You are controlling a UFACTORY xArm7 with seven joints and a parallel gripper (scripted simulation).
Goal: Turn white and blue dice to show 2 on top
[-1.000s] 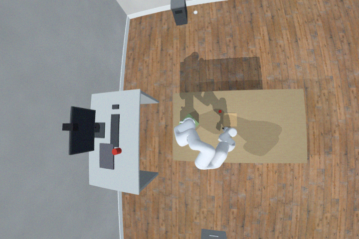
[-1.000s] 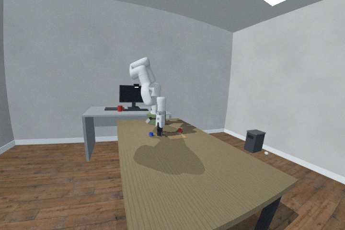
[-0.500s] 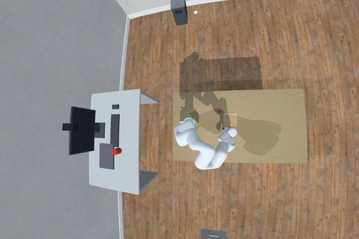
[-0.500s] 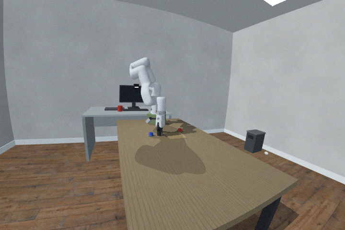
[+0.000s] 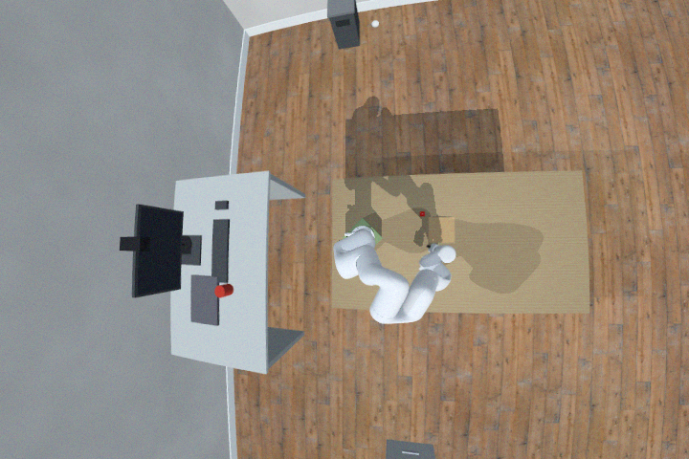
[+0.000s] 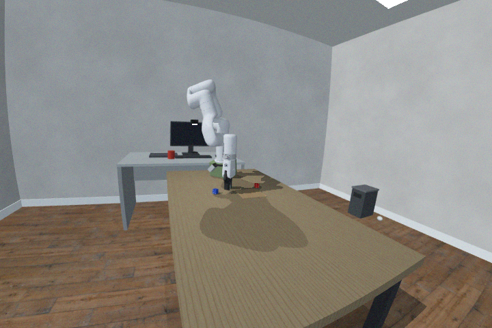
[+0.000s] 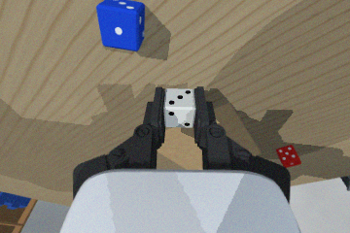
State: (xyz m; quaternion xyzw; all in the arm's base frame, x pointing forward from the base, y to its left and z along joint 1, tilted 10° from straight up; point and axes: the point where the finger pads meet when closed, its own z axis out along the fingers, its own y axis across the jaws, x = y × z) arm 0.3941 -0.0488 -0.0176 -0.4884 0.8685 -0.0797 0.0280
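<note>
My gripper (image 5: 429, 247) (image 6: 227, 188) (image 7: 179, 99) points down and is shut on the white die (image 7: 179, 108), its fingers on two opposite sides. The white die's upper face seems to show 2, a side face 3. It is by the corner of the tan mat (image 5: 447, 229) (image 6: 253, 195) (image 7: 180, 151), apparently off it; whether it touches the table is unclear. The blue die (image 6: 214, 191) (image 7: 120, 29) lies off the mat, 1 apparently on top and 3 on a side; the arm hides it in the top view. The red die (image 5: 422, 214) (image 6: 256, 185) (image 7: 288, 156) lies beyond the mat.
The wooden table (image 5: 541, 200) (image 6: 254, 278) carries the arm on a green base (image 5: 376, 233) (image 6: 218, 172) at its far end. A grey desk (image 5: 242, 330) with a monitor and a red cup stands beyond that end. The arm's shadow crosses the mat.
</note>
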